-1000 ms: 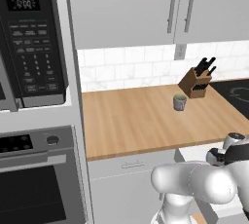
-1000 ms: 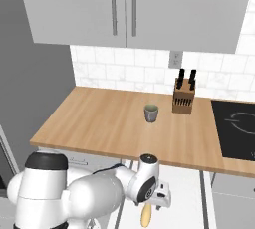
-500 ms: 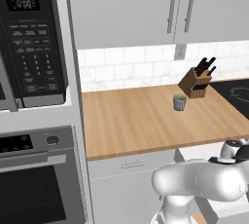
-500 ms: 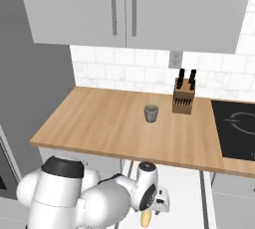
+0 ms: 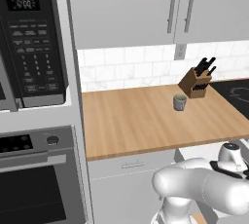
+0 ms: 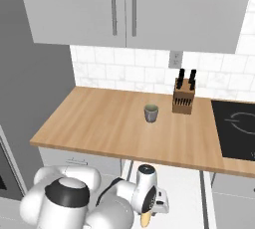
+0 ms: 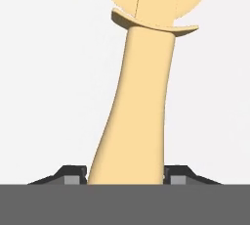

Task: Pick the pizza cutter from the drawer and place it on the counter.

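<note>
Grasp step: fingers (image 7: 126, 177) closed around pizza cutter (image 7: 141, 97) handle, low in drawer (image 6: 189, 193); next, lift clear onto surface (image 6: 119, 123).

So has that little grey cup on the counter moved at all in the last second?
No. In the right base view the grey cup sits just left of the knife block on the counter, exactly as before.
</note>
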You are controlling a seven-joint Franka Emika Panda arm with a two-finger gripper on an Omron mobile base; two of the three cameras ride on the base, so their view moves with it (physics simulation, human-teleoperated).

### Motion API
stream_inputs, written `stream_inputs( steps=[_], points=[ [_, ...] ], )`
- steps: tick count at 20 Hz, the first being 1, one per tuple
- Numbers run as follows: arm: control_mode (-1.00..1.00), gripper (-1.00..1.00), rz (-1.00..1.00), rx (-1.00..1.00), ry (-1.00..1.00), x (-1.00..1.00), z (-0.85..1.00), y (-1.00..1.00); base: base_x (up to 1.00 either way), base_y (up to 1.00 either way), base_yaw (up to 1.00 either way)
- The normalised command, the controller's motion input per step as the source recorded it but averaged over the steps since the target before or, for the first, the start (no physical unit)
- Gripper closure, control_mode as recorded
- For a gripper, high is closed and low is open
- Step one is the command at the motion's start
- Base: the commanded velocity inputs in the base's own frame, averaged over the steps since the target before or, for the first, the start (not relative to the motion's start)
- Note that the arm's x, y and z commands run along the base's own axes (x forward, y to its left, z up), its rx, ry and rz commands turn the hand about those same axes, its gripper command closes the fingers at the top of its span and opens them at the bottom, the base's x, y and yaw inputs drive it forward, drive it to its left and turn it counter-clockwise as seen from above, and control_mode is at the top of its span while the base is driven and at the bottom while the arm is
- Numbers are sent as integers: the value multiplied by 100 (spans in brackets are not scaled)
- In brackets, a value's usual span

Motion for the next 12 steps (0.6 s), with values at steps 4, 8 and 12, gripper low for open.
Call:
stream_inputs(
  steps=[4, 8, 12],
  points=[
    [-100, 100, 2, 0, 0, 0, -3, 0, 0, 0, 0],
    [-100, 100, 0, 1, 0, 0, 2, -4, 0, 0, 0],
    [-100, 100, -4, 3, -1, -7, 82, -14, 0, 0, 0]
  ],
)
